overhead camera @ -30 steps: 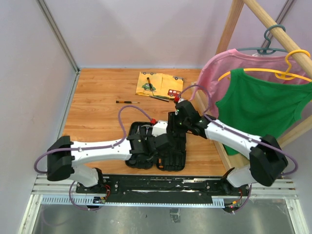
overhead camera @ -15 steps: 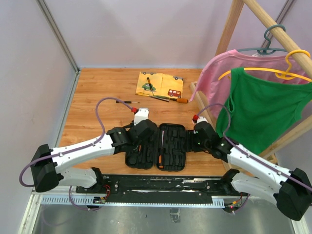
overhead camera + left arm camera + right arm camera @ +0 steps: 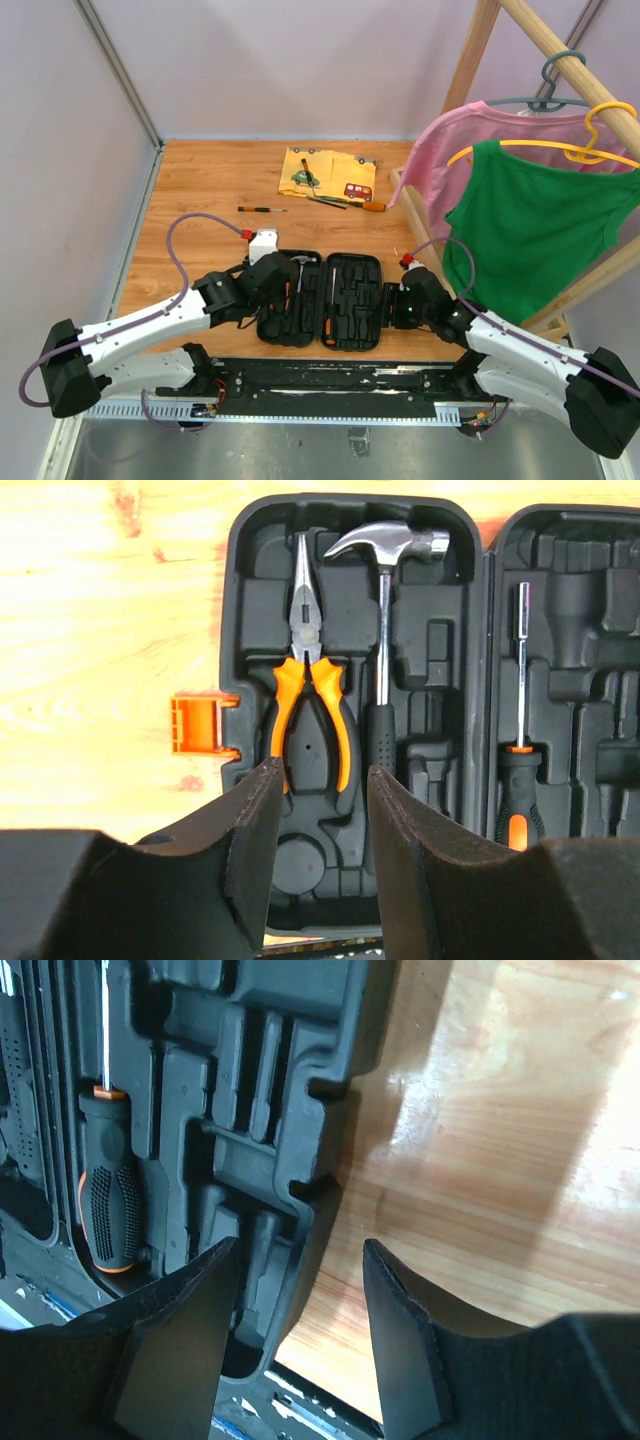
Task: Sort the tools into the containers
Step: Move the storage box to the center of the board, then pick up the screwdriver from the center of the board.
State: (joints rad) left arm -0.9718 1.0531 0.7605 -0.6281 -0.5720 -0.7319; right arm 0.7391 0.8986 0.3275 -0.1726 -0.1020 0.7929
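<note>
The black tool case (image 3: 355, 300) lies open near the front edge. In the left wrist view its left half (image 3: 255, 600) holds the orange-handled pliers (image 3: 308, 695) and the claw hammer (image 3: 385, 550). Its right half holds an orange-and-black screwdriver (image 3: 518, 780), which also shows in the right wrist view (image 3: 108, 1210). My left gripper (image 3: 322, 770) is open and empty above the case's near left part (image 3: 282, 292). My right gripper (image 3: 300, 1245) is open and empty over the case's right edge (image 3: 390, 312). A thin dark screwdriver (image 3: 262, 209) lies on the table. An orange-handled screwdriver (image 3: 368, 207) lies beside the yellow cloth.
The yellow cloth (image 3: 328, 172) at the back carries another small screwdriver (image 3: 306, 168). A wooden clothes rack (image 3: 470, 70) with pink and green shirts (image 3: 540, 220) stands on the right. Its base runs along the table's right side. An orange latch (image 3: 200, 723) sticks out left of the case.
Both arms have drawn back from over the case, the left one to the left, the right one to the right and nearer. The open case and its tools now show.
</note>
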